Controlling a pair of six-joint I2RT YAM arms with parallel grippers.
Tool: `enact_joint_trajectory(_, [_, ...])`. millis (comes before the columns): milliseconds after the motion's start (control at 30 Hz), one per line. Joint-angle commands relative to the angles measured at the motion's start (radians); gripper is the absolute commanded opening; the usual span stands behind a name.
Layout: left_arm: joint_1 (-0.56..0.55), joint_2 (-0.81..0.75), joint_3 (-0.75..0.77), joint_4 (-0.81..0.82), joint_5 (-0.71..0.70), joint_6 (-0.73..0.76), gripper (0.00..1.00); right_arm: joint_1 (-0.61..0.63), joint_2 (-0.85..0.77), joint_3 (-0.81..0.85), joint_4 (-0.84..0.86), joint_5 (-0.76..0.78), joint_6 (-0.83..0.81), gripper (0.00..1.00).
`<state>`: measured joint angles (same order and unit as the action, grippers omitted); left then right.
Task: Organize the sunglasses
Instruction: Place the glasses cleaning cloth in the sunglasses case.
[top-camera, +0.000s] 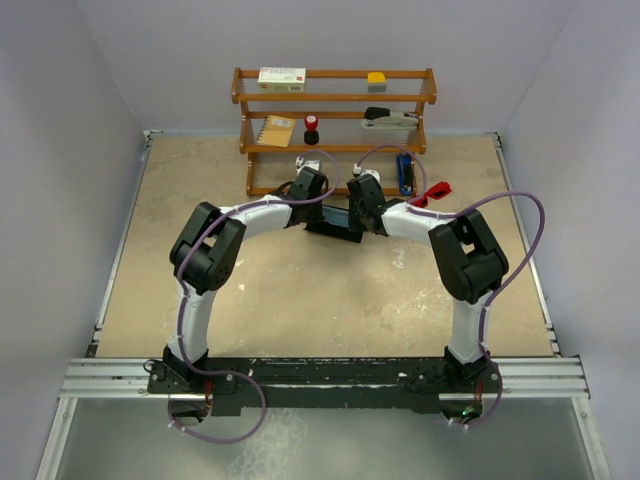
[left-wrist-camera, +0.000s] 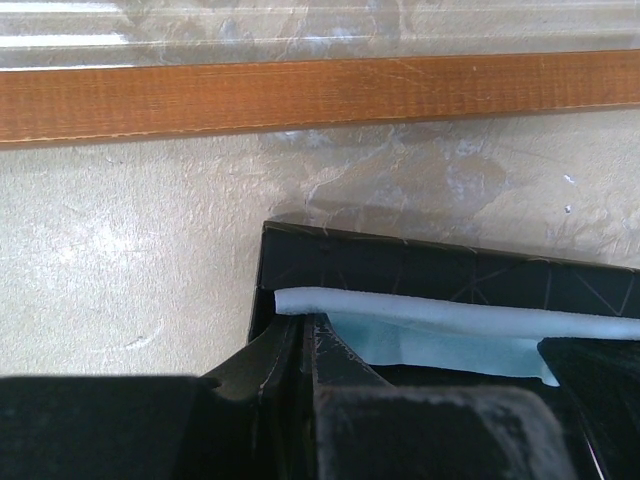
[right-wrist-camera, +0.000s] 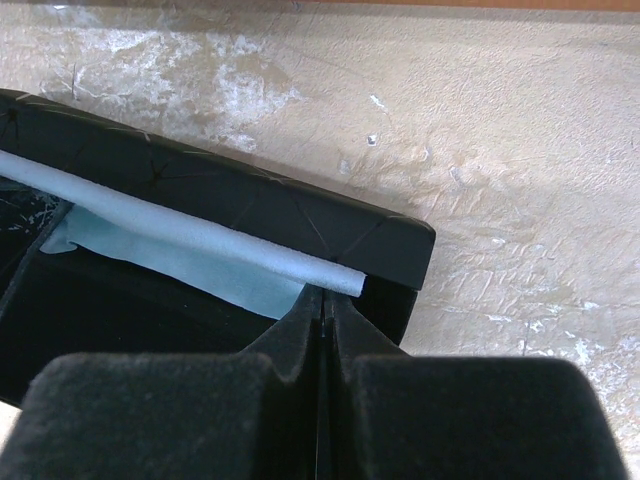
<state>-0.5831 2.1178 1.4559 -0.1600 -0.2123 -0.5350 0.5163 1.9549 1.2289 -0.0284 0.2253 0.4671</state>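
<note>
Left gripper (left-wrist-camera: 308, 335) and right gripper (right-wrist-camera: 322, 300) both closed at opposite ends of blue cloth, inside black case (left-wrist-camera: 400, 265). Sunglasses (top-camera: 433, 191) on table (top-camera: 300, 290), right of shelf (top-camera: 335, 98) base.

My work table, seen from above, with three things resting on it.
I see a tan, mottled table (top-camera: 300, 300) with metal rails (top-camera: 113, 270) along its sides. A wooden shelf (top-camera: 330, 97) stands upright at the far side, near the back wall. A black case (top-camera: 335, 228) lies open on the surface just in front of the shelf, near the middle. Small red sunglasses (top-camera: 432, 191) lie on the table just right of the shelf's foot, apart from the case.
</note>
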Motion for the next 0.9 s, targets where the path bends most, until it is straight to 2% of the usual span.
enact_joint_trajectory(0, [0.014,-0.007,0.029,-0.046,-0.01,-0.004,0.0,-0.001,-0.024,0.039,-0.034,0.03,-0.031,0.0])
enact_joint_trajectory(433, [0.013,-0.054,-0.047,-0.033,0.018,-0.049,0.0,-0.001,-0.051,0.005,-0.022,0.032,-0.044,0.0])
enact_joint_trajectory(867, [0.001,-0.09,-0.062,-0.052,0.008,-0.066,0.0,0.0,-0.062,-0.004,-0.022,0.025,-0.045,0.0])
